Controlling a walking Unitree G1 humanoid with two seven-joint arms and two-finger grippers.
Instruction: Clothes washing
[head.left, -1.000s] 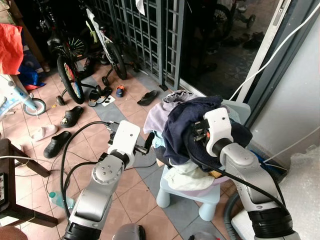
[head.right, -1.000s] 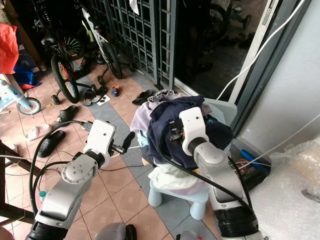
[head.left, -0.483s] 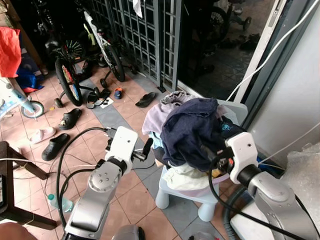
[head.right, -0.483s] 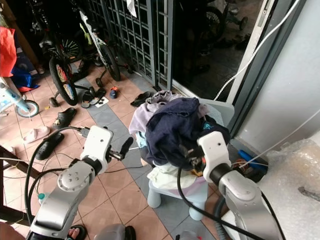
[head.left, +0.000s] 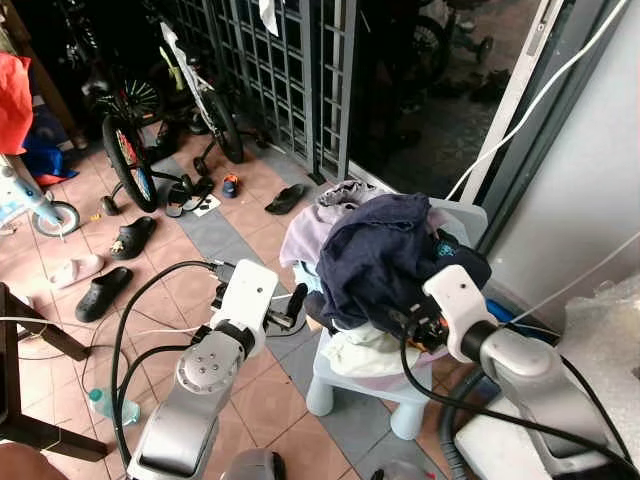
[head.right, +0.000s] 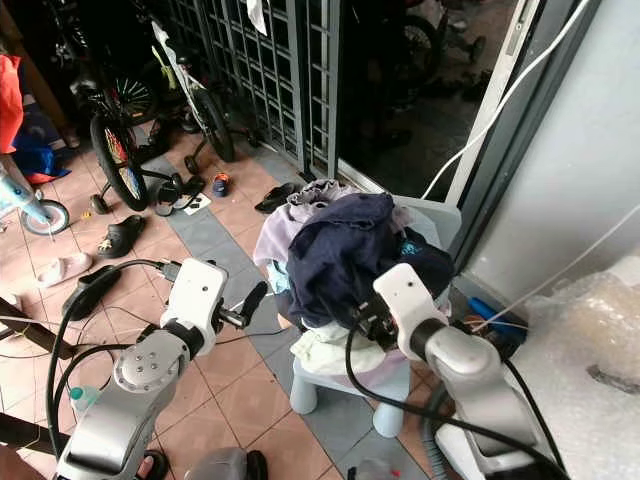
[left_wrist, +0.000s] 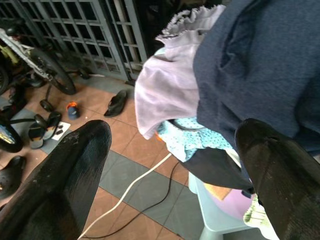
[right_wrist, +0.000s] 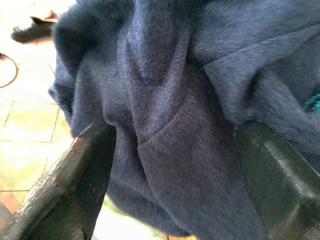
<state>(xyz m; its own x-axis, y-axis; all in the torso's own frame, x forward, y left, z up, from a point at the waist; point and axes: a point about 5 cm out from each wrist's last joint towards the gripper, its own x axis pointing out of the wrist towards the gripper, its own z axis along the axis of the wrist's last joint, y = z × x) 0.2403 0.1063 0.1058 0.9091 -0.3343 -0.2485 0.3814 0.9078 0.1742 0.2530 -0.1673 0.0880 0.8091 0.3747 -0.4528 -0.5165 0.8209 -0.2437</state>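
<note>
We find the laundry pile (head.left: 385, 270) heaped on a small pale blue chair (head.left: 365, 385) beside the metal gate (head.left: 290, 70). The navy garment (head.left: 385, 255) lies on top, draped over a lilac garment (head.left: 305, 225) and pale items beneath. We judge the task to be at its start: nothing has been lifted clear of the chair and no washer is seen.

The right hand (right_wrist: 170, 165) is pressed into the front of the navy garment with its fingers (right_wrist: 75, 185) spread wide, cloth bulging between them; it is released, not yet clenched on the fabric. The left hand (left_wrist: 165, 175) hovers near the pile's left edge, likewise released and grasping nothing.

The pile has no clear long axis; it stands as a rounded mound, with the navy garment's folds hanging mostly downward over the seat front. Remaining work, in our judgement: close on the cloth, lift it, carry it off
</note>
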